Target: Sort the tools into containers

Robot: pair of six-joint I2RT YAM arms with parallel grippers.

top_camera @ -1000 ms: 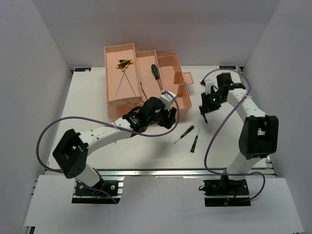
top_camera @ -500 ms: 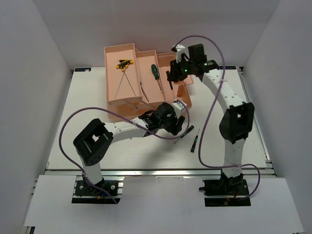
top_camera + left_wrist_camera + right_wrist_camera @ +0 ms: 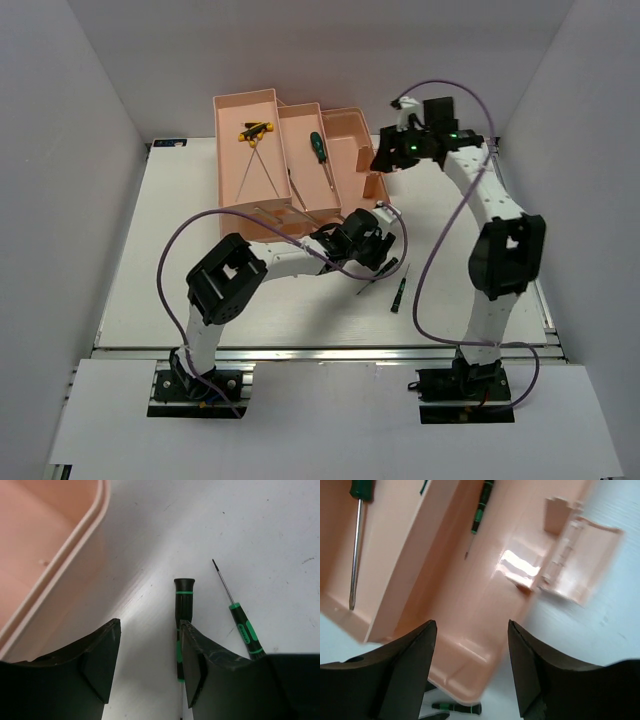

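The salmon-pink toolbox (image 3: 250,190) stands open at the back. Its left tray holds yellow-handled rods (image 3: 256,130), and a large green screwdriver (image 3: 317,147) lies in the middle tray. My right gripper (image 3: 383,160) (image 3: 471,630) hovers open and empty over the right compartment, where a small screwdriver (image 3: 482,502) lies. My left gripper (image 3: 380,258) (image 3: 149,630) is open, low over the table. A small green-and-black screwdriver (image 3: 183,600) (image 3: 378,275) lies along its right finger's inner edge. Another small screwdriver (image 3: 242,627) (image 3: 399,293) lies further right.
The toolbox's wall (image 3: 60,555) is close on the left of my left gripper. Its latch flap (image 3: 575,555) sticks out on the right side. Purple cables loop from both arms above the table.
My right gripper swung from the table to over the toolbox, opened, then drew slightly right. My left gripper came down and slightly right to the small screwdrivers.
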